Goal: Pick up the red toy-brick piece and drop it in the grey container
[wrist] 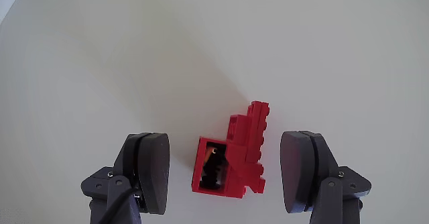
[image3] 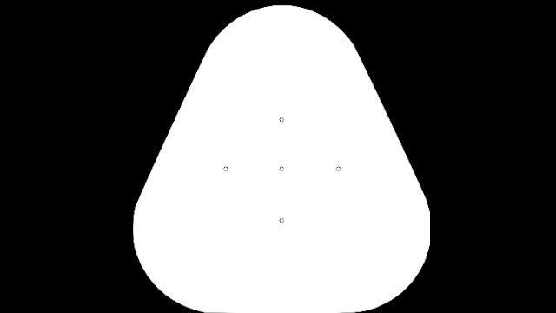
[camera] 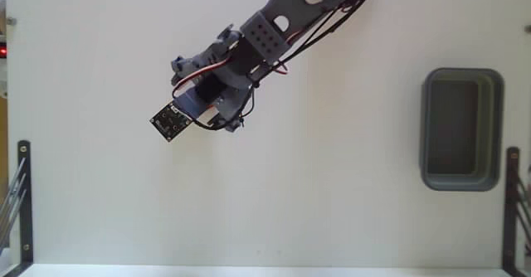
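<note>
Red toy-brick piece (wrist: 233, 158) hidden under arm (camera: 249, 53) overhead.

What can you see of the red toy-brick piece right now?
The red toy-brick piece is bright red glossy plastic, irregular and stepped, with studs along its upper right and a dark hollow opening at lower left. It lies on the pale table, between the open jaws of the gripper, touching neither. In the fixed view the arm hides it.
</note>
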